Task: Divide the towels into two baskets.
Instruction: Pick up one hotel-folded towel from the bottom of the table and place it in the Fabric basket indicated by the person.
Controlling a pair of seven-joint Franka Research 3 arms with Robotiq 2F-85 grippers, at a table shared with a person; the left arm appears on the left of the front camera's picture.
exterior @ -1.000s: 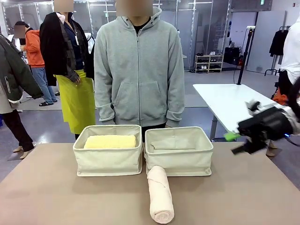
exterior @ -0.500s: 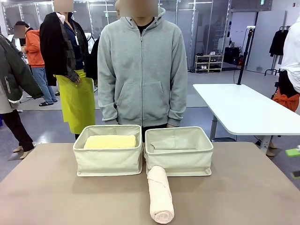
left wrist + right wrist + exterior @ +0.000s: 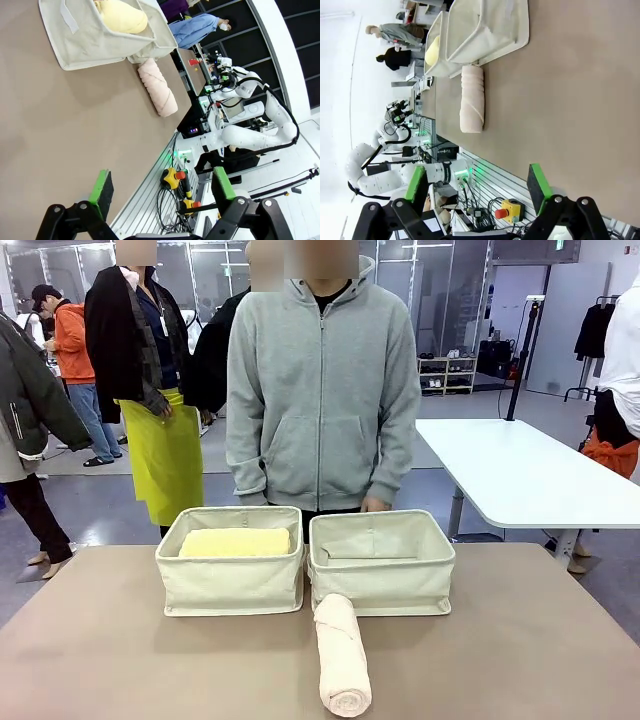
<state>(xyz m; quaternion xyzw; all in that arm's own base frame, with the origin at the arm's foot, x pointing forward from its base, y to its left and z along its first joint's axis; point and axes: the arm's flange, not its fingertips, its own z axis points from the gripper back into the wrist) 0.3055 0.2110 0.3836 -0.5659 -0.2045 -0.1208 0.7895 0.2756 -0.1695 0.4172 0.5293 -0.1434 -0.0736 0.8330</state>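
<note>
Pink towel [image 3: 341, 657] lies rolled on the brown table [image 3: 520, 640], one end touching the right basket [image 3: 381, 562]. Beside that, the left basket [image 3: 231, 559] holds the yellow towel [image 3: 235, 542]. Left gripper [image 3: 160, 187] and right gripper [image 3: 477, 184] both hover wide and empty.
</note>
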